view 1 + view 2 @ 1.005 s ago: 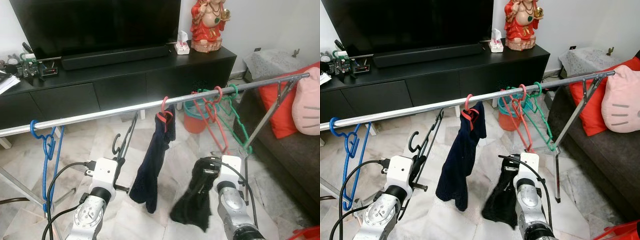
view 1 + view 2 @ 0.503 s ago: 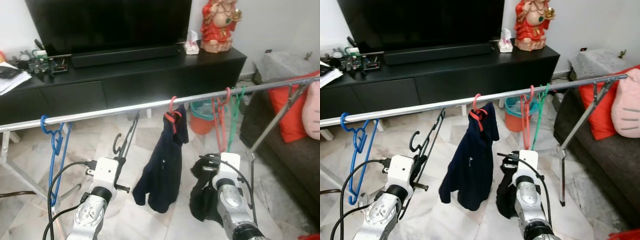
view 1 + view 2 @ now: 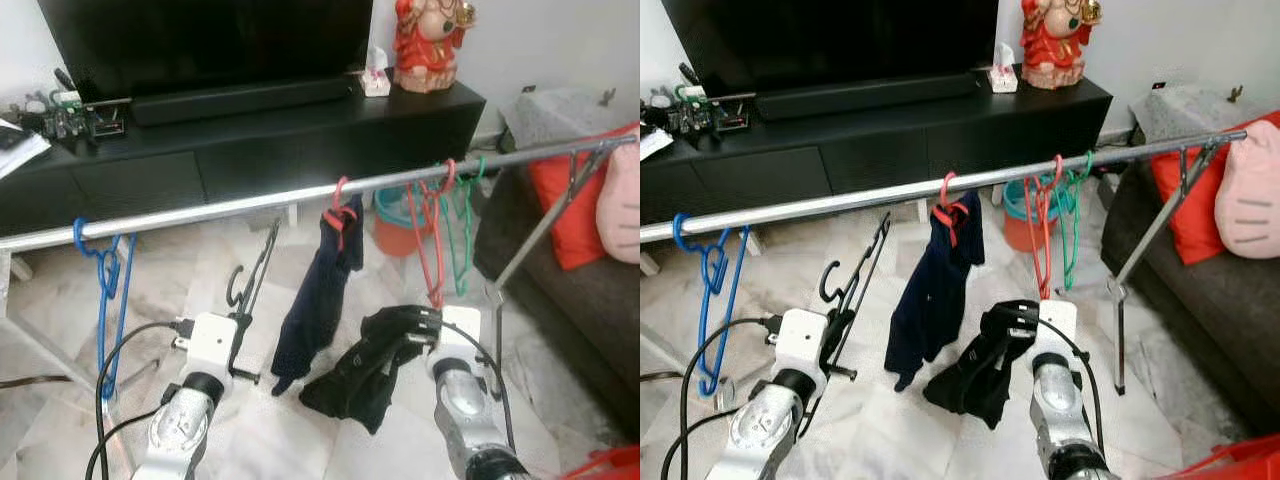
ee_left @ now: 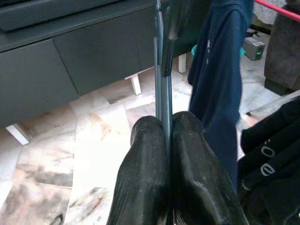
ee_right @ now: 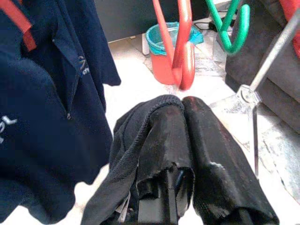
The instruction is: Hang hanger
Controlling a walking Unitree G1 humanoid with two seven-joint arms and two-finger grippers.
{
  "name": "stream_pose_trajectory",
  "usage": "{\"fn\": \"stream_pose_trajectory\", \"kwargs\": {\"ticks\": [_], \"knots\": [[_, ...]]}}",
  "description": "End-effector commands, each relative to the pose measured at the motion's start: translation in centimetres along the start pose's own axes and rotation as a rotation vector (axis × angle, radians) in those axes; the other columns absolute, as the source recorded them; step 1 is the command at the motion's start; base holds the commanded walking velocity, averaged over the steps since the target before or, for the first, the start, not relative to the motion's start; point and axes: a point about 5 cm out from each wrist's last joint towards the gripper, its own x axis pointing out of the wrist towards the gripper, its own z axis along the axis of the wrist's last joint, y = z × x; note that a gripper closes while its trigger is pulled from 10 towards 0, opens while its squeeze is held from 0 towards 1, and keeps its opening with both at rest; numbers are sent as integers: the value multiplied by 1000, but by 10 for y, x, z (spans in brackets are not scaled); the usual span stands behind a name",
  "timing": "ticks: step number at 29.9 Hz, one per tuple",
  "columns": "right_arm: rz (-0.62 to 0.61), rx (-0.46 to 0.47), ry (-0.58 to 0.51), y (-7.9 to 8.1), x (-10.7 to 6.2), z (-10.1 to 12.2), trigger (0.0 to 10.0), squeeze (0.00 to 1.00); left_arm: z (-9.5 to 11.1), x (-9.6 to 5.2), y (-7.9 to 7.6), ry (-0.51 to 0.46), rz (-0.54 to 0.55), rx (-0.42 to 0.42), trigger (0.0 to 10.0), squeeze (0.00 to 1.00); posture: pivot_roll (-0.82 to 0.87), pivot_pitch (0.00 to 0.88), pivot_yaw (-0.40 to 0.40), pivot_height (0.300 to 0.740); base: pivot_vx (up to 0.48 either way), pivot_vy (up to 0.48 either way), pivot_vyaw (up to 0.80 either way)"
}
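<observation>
Left gripper [image 4: 166, 136] is clamped on the black hanger [image 3: 252, 275] below the rail [image 3: 230, 205]; right gripper [image 5: 183, 110] pinches a black garment [image 3: 365, 365]. The hook may miss the rail and drop.

A silver rail [image 3: 870, 195] runs across the room in front of a black TV cabinet [image 3: 890, 130]. On it hang a blue hanger [image 3: 712, 275] at the left, a navy shirt [image 3: 932, 290] on a red hanger [image 3: 951, 208] in the middle, and further right an empty red hanger [image 3: 1038, 235] beside a green hanger [image 3: 1072, 225]. Below the rail, the left gripper [image 3: 843, 307] clamps a black hanger [image 3: 857, 270], its hook not on the rail. The right gripper [image 3: 1025, 322] pinches a black garment [image 3: 975, 370] that droops toward the marble floor [image 3: 880, 440].
</observation>
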Motion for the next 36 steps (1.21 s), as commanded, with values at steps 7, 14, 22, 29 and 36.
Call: {"fn": "stream_pose_trajectory", "kwargs": {"ticks": [7,14,22,29,36], "knots": [[-1,-3,-27,-1,2,6,10000,0,-1,0,-1,13,-9,8,10000,0,20,0,-29,740,-284,0,0],[-3,-1,-31,-2,3,7,10000,0,-1,0,-1,10,-6,8,10000,0,19,0,-29,740,-281,0,0],[2,4,-38,-1,4,10,10000,0,-1,0,-1,11,-7,8,10000,0,19,0,-29,740,-283,0,0],[8,5,-41,0,5,12,10000,0,-1,0,0,14,-8,9,10000,0,20,0,-30,740,-284,0,0],[22,0,-54,2,7,16,10000,0,-1,0,-1,17,-15,11,10000,0,13,0,-23,740,-281,0,0]]}}
